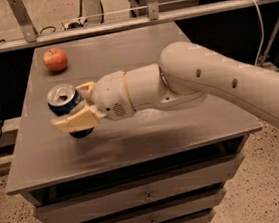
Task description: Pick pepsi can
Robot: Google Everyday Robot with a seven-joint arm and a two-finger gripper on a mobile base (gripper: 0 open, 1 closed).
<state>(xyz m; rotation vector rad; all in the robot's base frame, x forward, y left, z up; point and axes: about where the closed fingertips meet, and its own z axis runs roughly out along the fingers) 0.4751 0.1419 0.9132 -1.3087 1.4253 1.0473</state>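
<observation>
One pale arm (216,77) reaches in from the right, across a grey table (152,137). Its gripper (69,108) sits over the left part of the tabletop, with the claw closed narrowly on the pepsi can (61,95). One cream finger (76,121) lies across the near side of the can, and the other finger (85,88) presses on the far side. The can is tilted, with its silver top and tab opening facing up and towards the camera. Its blue body shows between the fingers, and its dark base pokes out just under the near finger. Whether the base touches the table cannot be told. A red apple (55,59) sits at the far left corner, well apart from the can. Drawers (149,198) run below the tabletop, and a metal rail (119,23) crosses behind it.
</observation>
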